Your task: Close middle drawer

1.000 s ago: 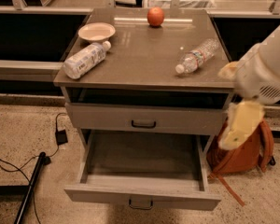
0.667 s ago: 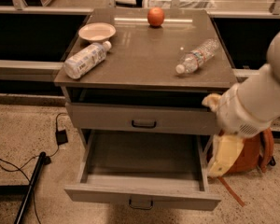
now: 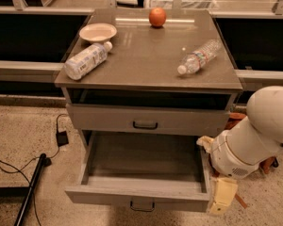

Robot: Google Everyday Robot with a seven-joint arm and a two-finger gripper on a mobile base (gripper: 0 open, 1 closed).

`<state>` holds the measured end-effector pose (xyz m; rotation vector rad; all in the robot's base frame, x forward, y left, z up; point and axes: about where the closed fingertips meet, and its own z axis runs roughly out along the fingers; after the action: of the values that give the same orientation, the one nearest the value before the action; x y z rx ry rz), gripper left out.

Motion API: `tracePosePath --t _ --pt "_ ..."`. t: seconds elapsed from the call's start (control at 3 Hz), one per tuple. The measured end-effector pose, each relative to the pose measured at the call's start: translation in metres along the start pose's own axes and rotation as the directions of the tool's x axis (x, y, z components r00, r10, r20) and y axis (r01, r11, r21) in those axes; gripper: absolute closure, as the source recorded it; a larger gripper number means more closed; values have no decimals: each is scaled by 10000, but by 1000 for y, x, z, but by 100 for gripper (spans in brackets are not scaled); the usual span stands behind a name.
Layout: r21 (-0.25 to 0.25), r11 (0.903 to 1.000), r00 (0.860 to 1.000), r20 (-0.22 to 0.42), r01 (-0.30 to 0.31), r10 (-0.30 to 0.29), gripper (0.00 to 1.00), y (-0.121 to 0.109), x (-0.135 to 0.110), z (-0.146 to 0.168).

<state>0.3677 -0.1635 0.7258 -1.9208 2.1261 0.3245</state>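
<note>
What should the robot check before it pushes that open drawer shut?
1. The middle drawer is pulled out and needs closing: ok.
2. Nothing sticks up inside the drawer to jam it: ok, it looks empty.
3. The gripper is near the drawer front: ok, it is at the right front corner.
4. The gripper is touching the drawer: cannot tell.
5. The handle is unblocked: ok.
6. Things on top will stay put: cannot tell. The left bottle and right bottle lie on their sides, and the orange is loose.
</note>
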Motion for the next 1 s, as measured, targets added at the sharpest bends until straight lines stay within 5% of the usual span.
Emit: tracePosePath --t 0.33,0.67,1.0 --pt "0 10000 10000 0 0 0 0 0 0 0" --pt "54 9996 9994 217 -269 268 0 -11 4 35" --pt "-242 9991 9993 -147 334 -338 0 -26 -4 151"
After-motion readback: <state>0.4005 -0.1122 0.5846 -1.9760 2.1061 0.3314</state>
